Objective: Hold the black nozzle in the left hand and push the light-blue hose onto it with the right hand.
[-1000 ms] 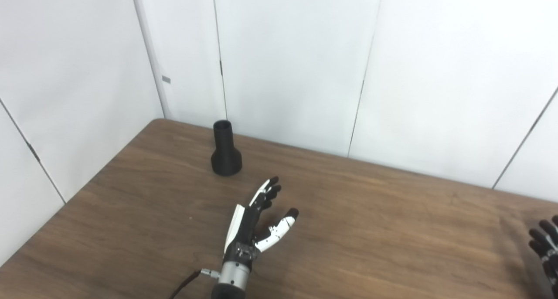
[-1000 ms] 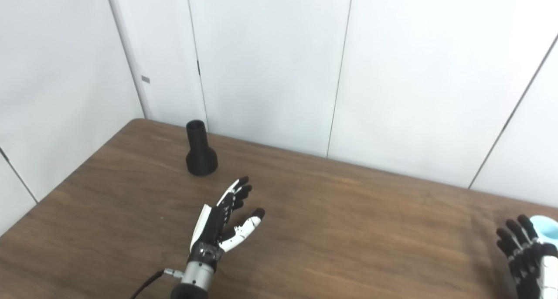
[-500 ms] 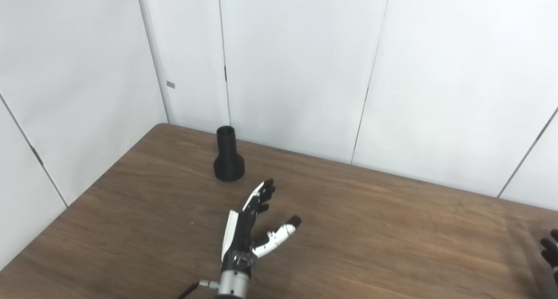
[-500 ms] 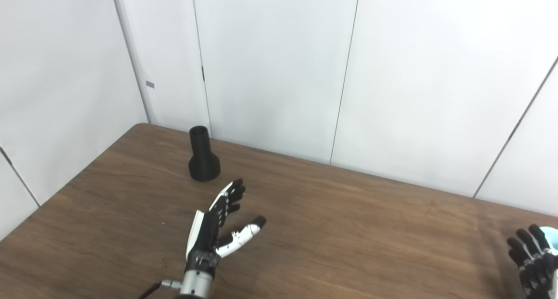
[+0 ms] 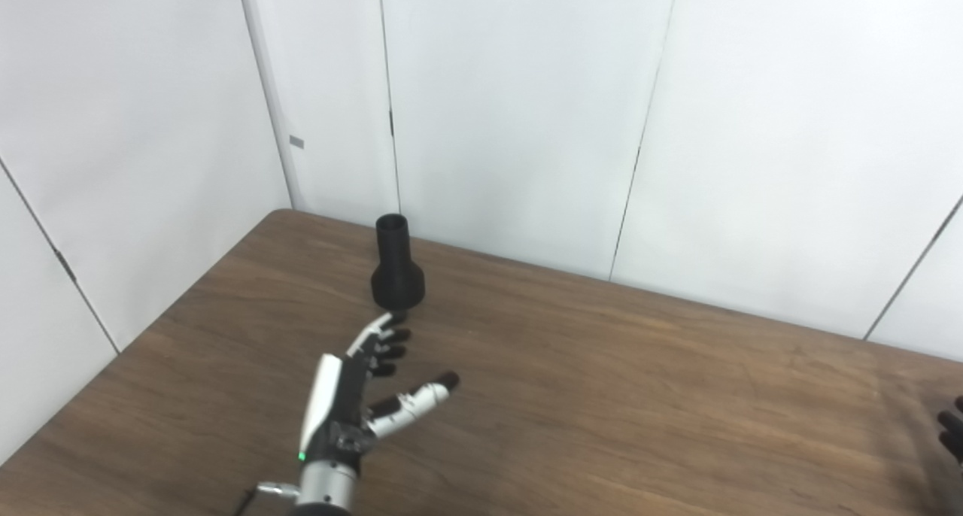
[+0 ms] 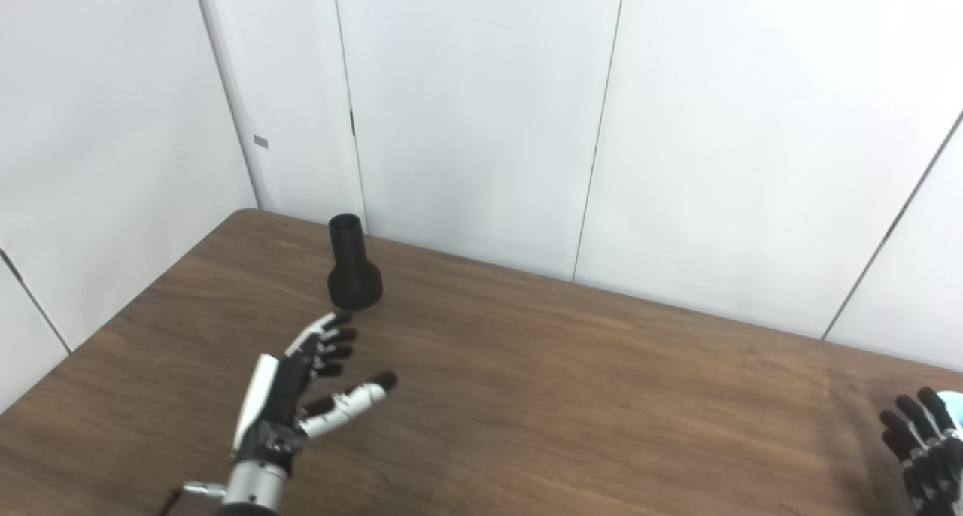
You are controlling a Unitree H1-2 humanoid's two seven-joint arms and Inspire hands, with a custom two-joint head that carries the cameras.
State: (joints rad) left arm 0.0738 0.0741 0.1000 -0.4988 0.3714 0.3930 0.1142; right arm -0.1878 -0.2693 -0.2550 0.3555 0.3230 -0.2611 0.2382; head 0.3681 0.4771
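On the brown wooden table [image 5: 639,396], a black nozzle [image 5: 396,264] stands upright near the far wall. Our left hand [image 5: 353,396], fingers spread and empty, hovers just short of it; a clumsy reach could topple it. Our right hand [image 6: 921,452] sits at the edge beside the light-blue hose [image 6: 954,407], and we cannot tell its grip.

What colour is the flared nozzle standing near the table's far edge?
Matte black all over; the flared plastic nozzle shows best in the left eye view.
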